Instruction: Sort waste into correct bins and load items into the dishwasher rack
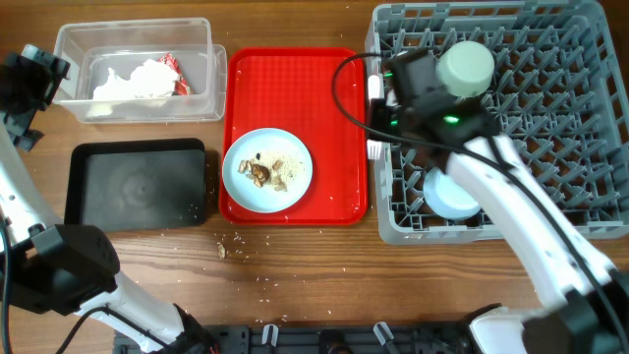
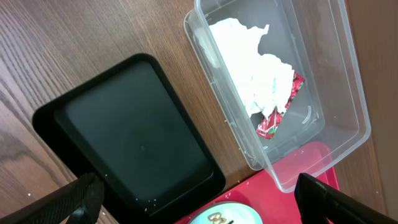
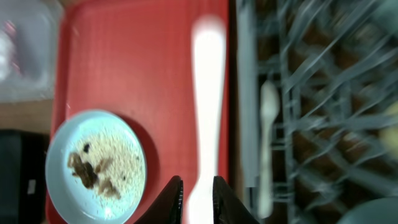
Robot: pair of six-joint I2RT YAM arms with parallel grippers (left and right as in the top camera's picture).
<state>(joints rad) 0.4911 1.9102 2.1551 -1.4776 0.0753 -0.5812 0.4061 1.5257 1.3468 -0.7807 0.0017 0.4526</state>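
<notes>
Though blurred, the slim white utensil (image 3: 208, 93) sits in the right gripper (image 3: 198, 194).

Smeared, cropped or covered around the red tray (image 1: 295, 88)

Cannot tell fork from spoon in the blurred white utensil (image 3: 208, 93) pinched by the right gripper (image 3: 198, 186) above the red tray's right rim. Right of the red tray, only a smear of rack (image 3: 323, 93) with a second pale utensil (image 3: 268, 124) inside. Left of it, tub (image 3: 22, 50) and black tray (image 3: 15, 168) cropped. From the left wrist, a mere sliver of plate (image 2: 239, 218). Overhead, right of the red tray, blue bowl (image 1: 444, 202) half under the right arm (image 1: 521, 226).
</notes>
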